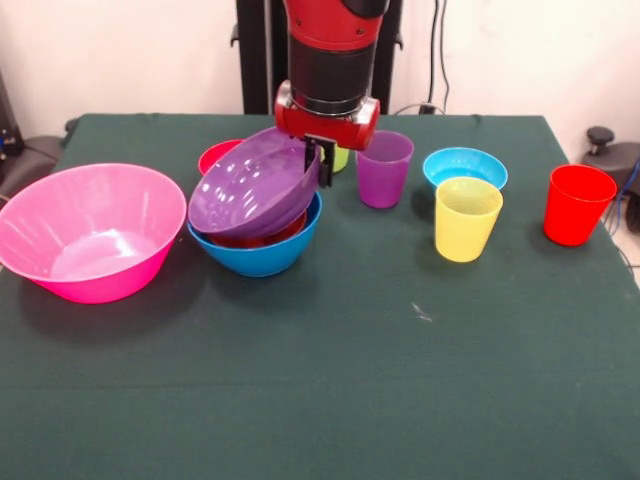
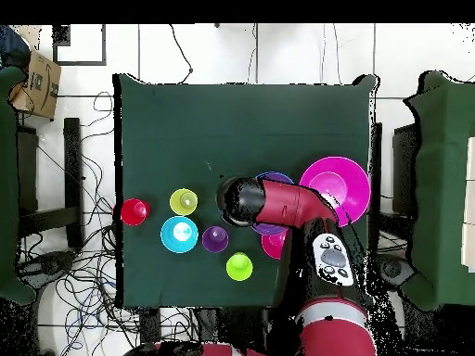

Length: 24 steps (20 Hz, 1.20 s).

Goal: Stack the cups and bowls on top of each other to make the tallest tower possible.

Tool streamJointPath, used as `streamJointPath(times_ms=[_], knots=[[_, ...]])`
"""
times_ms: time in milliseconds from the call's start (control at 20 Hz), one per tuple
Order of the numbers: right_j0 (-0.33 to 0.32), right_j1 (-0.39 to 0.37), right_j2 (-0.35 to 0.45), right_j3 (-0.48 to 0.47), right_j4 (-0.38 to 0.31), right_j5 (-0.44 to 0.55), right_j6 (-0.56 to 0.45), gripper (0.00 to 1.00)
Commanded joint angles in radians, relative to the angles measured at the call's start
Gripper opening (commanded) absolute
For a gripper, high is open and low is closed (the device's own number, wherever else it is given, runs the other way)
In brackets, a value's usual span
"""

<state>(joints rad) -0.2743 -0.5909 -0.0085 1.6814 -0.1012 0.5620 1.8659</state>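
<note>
The tower is the medium blue bowl (image 1: 262, 252) with an orange-red bowl (image 1: 268, 237) nested in it and the large purple bowl (image 1: 250, 185) tilted on top. My gripper (image 1: 322, 165) is shut on the purple bowl's right rim. The small red bowl (image 1: 220, 154) sits just behind. The lime green cup (image 1: 341, 158) is mostly hidden behind the gripper. The purple cup (image 1: 383, 168), yellow cup (image 1: 467, 218) and red cup (image 1: 578, 204) stand upright to the right. The light blue bowl (image 1: 465, 165) sits behind the yellow cup. The very large pink bowl (image 1: 90, 235) is at the left.
In the overhead view the arm (image 2: 278, 202) covers the tower. The pink bowl (image 2: 336, 184), red cup (image 2: 134, 211), yellow cup (image 2: 184, 201), light blue bowl (image 2: 179, 235), purple cup (image 2: 215, 239) and green cup (image 2: 239, 267) show around it.
</note>
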Motion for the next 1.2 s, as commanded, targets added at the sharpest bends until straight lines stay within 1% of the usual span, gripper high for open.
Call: streamJointPath(times_ms=[50,700,750,1200], knots=[[-0.01,0.025,0.056,-0.046,-0.026,0.0,0.036,0.0],[0.005,0.042,0.037,-0.056,-0.027,-0.028,0.068,0.0],[0.007,0.043,0.035,-0.057,-0.027,-0.026,0.07,1.0],[0.014,0.045,0.03,-0.064,-0.025,-0.028,0.077,1.0]])
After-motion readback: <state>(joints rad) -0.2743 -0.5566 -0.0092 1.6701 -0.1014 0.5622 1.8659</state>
